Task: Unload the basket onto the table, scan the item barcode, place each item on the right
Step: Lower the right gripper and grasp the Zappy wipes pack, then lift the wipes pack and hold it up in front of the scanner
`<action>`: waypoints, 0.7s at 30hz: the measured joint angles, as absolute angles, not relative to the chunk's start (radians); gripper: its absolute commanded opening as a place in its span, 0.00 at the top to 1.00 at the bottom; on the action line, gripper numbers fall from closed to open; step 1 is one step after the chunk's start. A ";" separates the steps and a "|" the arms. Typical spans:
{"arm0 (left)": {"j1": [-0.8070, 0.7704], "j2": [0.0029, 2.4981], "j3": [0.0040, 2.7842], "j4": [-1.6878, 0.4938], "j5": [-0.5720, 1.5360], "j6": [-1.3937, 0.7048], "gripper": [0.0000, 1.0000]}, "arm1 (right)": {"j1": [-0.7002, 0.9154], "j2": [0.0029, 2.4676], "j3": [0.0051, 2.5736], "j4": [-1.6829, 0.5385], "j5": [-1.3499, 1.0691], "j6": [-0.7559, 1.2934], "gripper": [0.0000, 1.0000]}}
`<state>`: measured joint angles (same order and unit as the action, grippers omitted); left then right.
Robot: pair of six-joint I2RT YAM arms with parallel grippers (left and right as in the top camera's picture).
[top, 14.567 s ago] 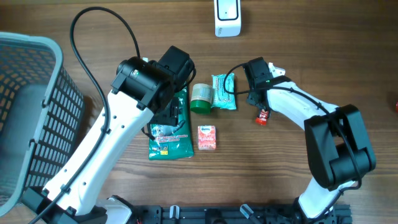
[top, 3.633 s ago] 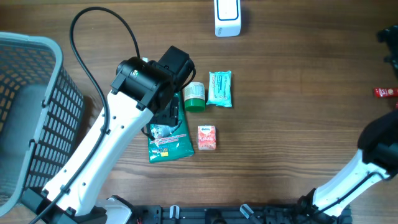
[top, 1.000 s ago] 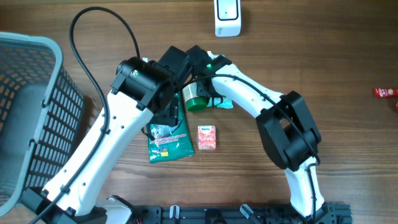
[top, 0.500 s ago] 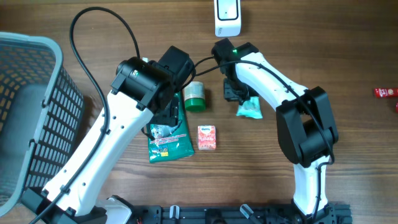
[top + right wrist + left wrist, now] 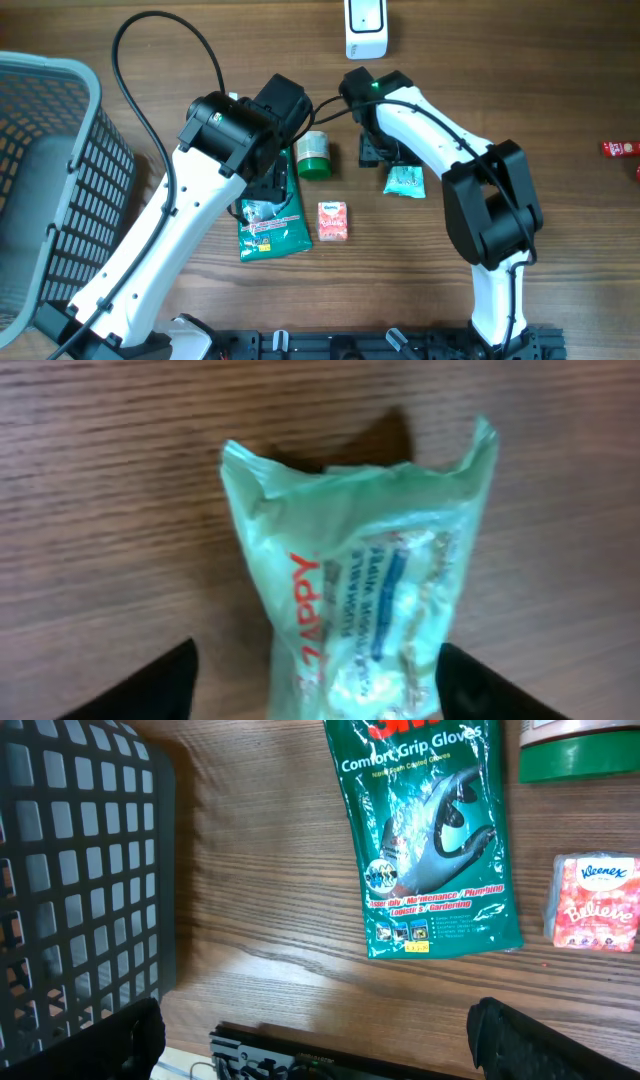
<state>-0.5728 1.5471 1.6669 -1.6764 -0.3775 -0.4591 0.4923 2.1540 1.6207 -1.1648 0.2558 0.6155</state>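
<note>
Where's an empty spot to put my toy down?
Biggest bare wood: right of the teal wipes packet, up to the small red packets at the edge. Also free: top wood left of the white scanner, towards the grey plastic basket. Crowded: around the green-lidded jar and pink tissue pack.

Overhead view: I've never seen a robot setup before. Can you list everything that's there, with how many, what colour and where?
Grey plastic mesh basket: one, grey, far left.
White boxy scanner-like device: one, white, top centre.
Green glove packet: one, green, centre-left, partly under the left arm.
Round tub with green band: one, green and pale, centre.
Pink tissue pack: one, pink, right of the glove packet.
Teal wipes packet: one, teal, centre-right.
Small red items: two, red, far right edge; too small to identify.
Brown wooden table: one, under everything.
Left gripper: one, black, open, holding nothing.
Right gripper: one, black, open over the wipes packet.
</note>
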 measured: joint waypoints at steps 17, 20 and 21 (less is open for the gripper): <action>-0.573 1.547 1.667 -1.676 -0.377 -0.459 0.00 | 0.498 2.049 1.375 -0.947 0.331 0.768 0.96; -0.573 1.547 1.667 -1.676 -0.377 -0.459 0.00 | 0.492 2.043 1.376 -0.942 0.305 0.775 0.96; -0.573 1.547 1.667 -1.676 -0.377 -0.459 0.00 | 0.486 2.037 1.377 -0.936 0.281 0.773 0.96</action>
